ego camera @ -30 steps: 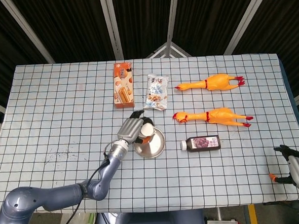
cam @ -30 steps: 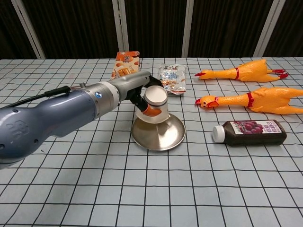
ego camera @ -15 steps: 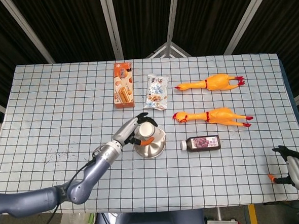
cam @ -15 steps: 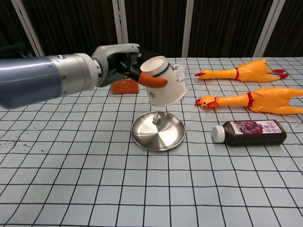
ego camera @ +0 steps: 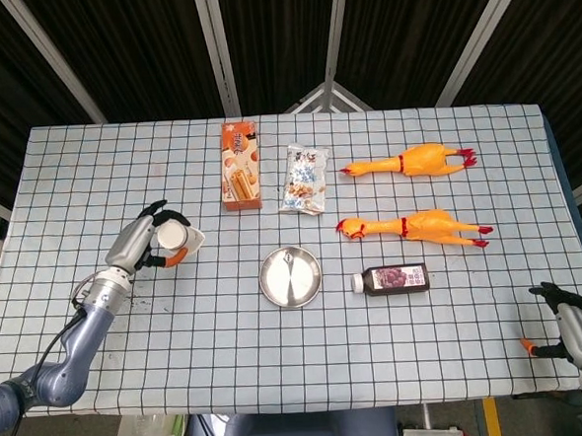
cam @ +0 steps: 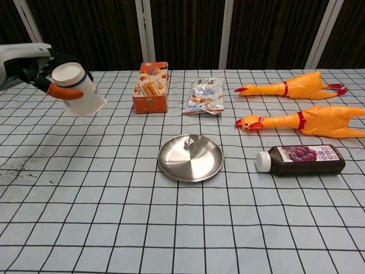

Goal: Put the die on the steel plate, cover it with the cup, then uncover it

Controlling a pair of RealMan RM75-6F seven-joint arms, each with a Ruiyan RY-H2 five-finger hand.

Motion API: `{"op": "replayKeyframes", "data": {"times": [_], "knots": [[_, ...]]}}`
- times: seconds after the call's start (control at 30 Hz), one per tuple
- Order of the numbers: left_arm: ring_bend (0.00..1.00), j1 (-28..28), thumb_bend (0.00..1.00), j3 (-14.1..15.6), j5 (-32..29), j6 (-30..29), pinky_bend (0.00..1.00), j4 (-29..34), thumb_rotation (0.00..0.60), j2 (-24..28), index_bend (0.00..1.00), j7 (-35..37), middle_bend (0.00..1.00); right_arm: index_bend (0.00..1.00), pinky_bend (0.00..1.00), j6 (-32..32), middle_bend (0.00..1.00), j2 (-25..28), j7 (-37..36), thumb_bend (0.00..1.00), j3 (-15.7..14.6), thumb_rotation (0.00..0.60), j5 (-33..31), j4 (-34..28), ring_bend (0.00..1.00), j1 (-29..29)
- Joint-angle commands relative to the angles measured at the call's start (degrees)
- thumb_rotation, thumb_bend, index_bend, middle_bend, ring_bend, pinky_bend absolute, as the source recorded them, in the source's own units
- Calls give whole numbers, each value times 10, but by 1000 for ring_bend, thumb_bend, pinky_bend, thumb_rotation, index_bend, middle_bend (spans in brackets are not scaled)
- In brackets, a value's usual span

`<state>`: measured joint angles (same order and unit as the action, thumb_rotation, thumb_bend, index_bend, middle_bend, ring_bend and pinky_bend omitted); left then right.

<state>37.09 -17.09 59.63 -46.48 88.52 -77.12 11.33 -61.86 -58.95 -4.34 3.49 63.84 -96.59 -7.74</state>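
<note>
A round steel plate (ego camera: pixel 291 289) (cam: pixel 194 168) lies at the middle of the checked table. A small white die (cam: pixel 189 143) (ego camera: pixel 289 261) sits uncovered on the plate's far side. My left hand (ego camera: pixel 142 242) (cam: pixel 31 65) grips a white paper cup (ego camera: pixel 179 237) (cam: pixel 77 89), tilted with its mouth facing down and to the right, well off to the left of the plate and above the table. My right hand (ego camera: pixel 570 327) is at the table's front right corner, fingers apart, holding nothing.
Behind the plate lie an orange snack box (ego camera: pixel 239 165) (cam: pixel 152 86) and a snack bag (ego camera: pixel 305 178) (cam: pixel 205 95). Two rubber chickens (ego camera: pixel 408 160) (ego camera: pixel 415 227) lie at the right. A dark bottle (ego camera: pixel 393 279) (cam: pixel 301 160) lies on its side right of the plate.
My left hand lifted the cup off the die and the plate and carried it far to the left. The die now shows on the plate. The right hand barely moved.
</note>
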Motion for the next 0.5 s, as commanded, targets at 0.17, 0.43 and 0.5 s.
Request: {"op": "replayKeyframes", "data": {"times": [0.17,0.43,0.5], "knots": [[43,10,462,5,3,46,0,-130,600,-63,488,74,277,205,0,4,101,-1,2,231,0,600,-5,4,105,-1],[41,40,462,-7,10,65,0,-204,600,-110,488,92,273,208,0,8,101,-3,6,232,0,600,-13,9,105,-3],[34,45,462,-11,-1,73,0,-217,600,-121,488,97,272,208,0,9,101,-3,8,231,-1,600,-14,9,105,-4]]}}
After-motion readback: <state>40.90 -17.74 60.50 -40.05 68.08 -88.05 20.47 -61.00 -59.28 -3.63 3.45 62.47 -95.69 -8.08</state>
